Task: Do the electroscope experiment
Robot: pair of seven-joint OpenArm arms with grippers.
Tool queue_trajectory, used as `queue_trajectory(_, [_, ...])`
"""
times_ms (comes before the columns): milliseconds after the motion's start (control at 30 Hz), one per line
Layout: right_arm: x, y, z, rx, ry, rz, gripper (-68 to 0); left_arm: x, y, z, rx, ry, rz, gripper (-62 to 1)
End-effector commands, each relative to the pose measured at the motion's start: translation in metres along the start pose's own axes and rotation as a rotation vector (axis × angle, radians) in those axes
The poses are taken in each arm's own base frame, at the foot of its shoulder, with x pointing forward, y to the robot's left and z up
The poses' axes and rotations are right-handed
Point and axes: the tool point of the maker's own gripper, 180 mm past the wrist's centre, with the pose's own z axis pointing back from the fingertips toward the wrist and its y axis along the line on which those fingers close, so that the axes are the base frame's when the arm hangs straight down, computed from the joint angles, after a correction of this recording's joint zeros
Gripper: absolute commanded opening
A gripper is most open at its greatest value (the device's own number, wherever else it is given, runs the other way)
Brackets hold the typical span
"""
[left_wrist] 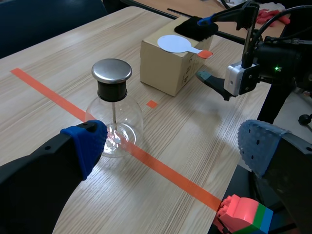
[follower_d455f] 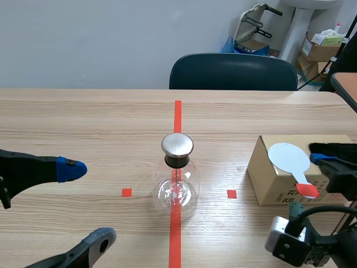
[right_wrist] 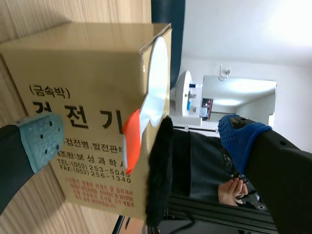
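left hand [follower_d455f: 86, 205] gapes empty beside the metal-capped glass flask [follower_d455f: 184, 187]. right hand [right_wrist: 141, 136], spread, straddles black fur pad [right_wrist: 161, 170] and white paddle [right_wrist: 157, 83] atop cardboard box [right_wrist: 87, 68].

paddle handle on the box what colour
Orange-red handle, joined to a white disc; shows best in the left wrist view.

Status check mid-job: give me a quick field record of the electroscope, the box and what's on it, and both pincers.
electroscope: upright on the red tape line, untouched
box: cardboard, right of the electroscope in the scene view
paddle: white disc, orange-red handle, lying on the box
black cloth: on the box beside the paddle handle
left pincer: open, empty, beside the electroscope
right pincer: open, straddling paddle handle and cloth
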Motion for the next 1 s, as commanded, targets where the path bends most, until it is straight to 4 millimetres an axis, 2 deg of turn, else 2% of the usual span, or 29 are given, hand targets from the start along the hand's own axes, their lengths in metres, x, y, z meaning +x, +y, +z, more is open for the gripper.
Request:
queue_trajectory(0, [-0.0046, -0.0073, -0.0028, -0.023, -0.002, 0.019, 0.4, 0.0094, -0.0082, -0.0023, -0.024, -0.037, 0.015, -3.5])
queue_trajectory(733, [0.0029, -0.0079, -0.0037, -0.025, -0.045, 0.020, -0.1, 0.0092, -0.0057, -0.0025, -0.002, -0.040, 0.009, -3.5])
queue_trajectory(800, [0.0029, -0.0079, -0.0038, -0.025, -0.045, 0.020, -6.0, 0.0092, -0.0057, -0.0025, -0.002, -0.040, 0.009, -3.5])
queue_trajectory(967, [0.0026, -0.0080, -0.0038, -0.026, -0.044, 0.020, -25.8, 0.0092, -0.0057, -0.0025, -0.002, -0.040, 0.009, -3.5])
